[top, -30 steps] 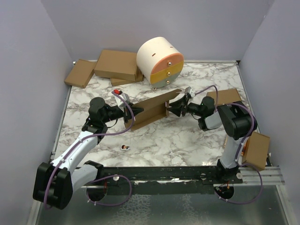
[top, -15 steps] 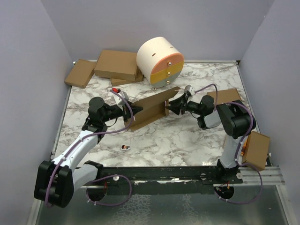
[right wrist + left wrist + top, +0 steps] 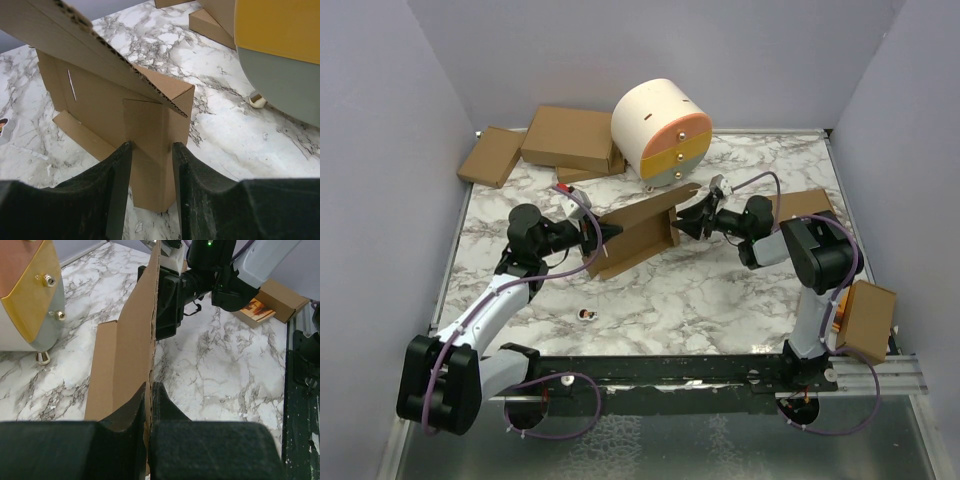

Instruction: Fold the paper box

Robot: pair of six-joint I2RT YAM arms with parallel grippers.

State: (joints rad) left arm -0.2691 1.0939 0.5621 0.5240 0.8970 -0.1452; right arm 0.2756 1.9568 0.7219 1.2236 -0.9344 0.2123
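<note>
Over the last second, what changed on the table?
The right gripper pushed leftward, and the paper box shifted slightly left and away from the bases. That gripper's jaws stay open at the box's end flap. The left gripper kept its jaws clamped on the box wall. The drum-shaped drawer unit and spare cartons stayed put.

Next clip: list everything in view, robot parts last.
paper box: one, brown, mid-table, up on edge between the arms
drawer unit: one, cream with orange, yellow and grey drawers, back centre
back cartons: three, brown, back left, one partly under another
right cartons: two, brown, one beside the right arm, one near its base
round item: one, small, front left
table: one, grey-white marble
left fingers: black, shut on the box's left end
right fingers: black, apart at the box's right end, grip unclear
</note>
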